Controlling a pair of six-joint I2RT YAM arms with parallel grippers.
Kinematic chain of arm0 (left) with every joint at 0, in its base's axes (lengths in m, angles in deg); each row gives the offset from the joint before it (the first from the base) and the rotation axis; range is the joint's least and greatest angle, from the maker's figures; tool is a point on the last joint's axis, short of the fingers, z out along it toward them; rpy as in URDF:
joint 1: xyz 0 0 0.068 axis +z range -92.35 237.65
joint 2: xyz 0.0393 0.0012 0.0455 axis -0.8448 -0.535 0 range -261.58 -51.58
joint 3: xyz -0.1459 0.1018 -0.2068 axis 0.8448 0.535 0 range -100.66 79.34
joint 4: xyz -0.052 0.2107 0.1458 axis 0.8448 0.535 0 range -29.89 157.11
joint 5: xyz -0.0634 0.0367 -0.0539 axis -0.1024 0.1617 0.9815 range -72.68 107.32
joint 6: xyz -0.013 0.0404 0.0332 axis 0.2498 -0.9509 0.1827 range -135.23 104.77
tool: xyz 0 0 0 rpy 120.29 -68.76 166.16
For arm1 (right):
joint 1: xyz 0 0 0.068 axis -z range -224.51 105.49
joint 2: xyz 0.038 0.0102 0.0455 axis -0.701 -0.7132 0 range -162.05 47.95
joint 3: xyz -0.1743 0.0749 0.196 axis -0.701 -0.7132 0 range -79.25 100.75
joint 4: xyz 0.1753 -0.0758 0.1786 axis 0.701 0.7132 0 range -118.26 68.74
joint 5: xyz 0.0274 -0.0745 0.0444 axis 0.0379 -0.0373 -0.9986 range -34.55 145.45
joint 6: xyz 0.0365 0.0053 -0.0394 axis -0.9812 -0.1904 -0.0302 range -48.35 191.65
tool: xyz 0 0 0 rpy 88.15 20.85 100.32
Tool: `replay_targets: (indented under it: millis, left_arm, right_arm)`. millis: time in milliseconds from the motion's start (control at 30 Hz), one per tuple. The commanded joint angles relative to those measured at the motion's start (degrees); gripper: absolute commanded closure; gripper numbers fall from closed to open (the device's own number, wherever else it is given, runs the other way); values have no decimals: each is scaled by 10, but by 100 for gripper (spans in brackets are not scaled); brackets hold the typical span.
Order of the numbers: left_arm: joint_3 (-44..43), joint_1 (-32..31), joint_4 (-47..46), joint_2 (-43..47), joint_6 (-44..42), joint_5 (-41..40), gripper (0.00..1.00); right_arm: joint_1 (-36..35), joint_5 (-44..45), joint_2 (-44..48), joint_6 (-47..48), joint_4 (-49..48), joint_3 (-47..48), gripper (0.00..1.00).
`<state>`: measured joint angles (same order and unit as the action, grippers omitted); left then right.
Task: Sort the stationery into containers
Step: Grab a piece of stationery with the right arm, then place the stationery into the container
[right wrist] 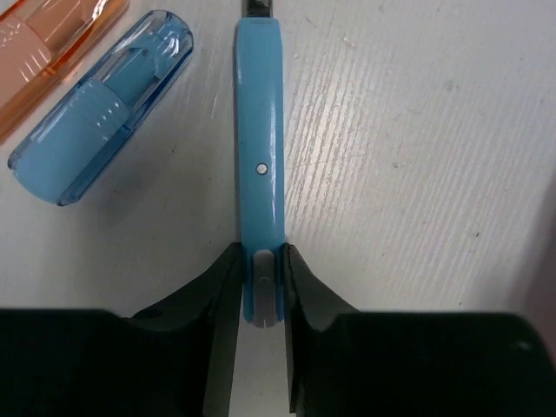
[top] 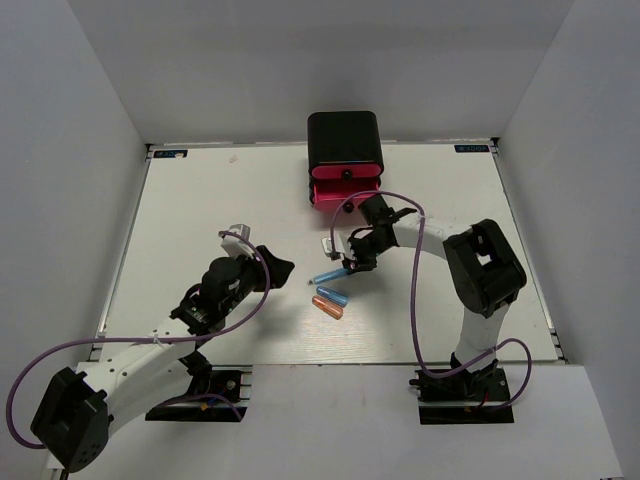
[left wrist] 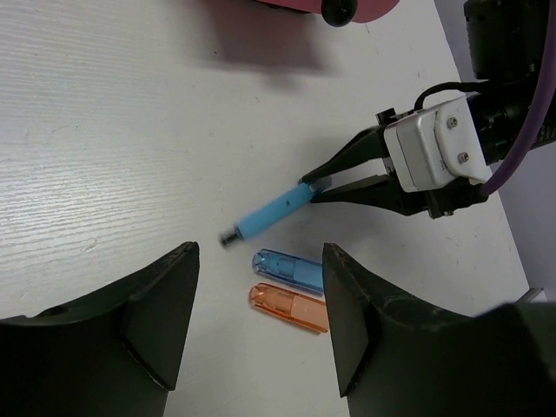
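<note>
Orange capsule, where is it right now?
In the top view, the orange capsule lies near the middle of the table, beside the blue capsule, just nearer the arms than the light blue pen pinched by the right tool.

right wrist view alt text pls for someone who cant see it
The right hand pinches the near end of a light blue pen lying on a white table. A blue capsule and an orange capsule lie at upper left.
</note>
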<state>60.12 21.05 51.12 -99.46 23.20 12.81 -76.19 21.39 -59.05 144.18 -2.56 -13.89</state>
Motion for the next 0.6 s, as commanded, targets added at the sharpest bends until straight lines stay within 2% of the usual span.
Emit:
replay_targets:
  millis: [0,100,200,233,367,567]
  left_arm:
    - [1,-2,3,11,1,-16,31]
    - [1,-2,3,11,1,-16,31]
    - [1,-2,3,11,1,-16,31]
    - [1,-2,3,11,1,-9,31]
    - [-5,-2,-2,6,1,-4,31]
    - [-10,-2,-8,-14,1,13,31]
  right_arm:
    - [-2,35,-8,6,1,1,76]
    - [0,37,11,-23,-19,-11,87]
    - [2,31,35,-80,-49,2,93]
    - [6,18,41,-118,-50,7,93]
    - [14,-14,117,-165,-68,31,96]
    - [23,15,164,-180,-66,106,96]
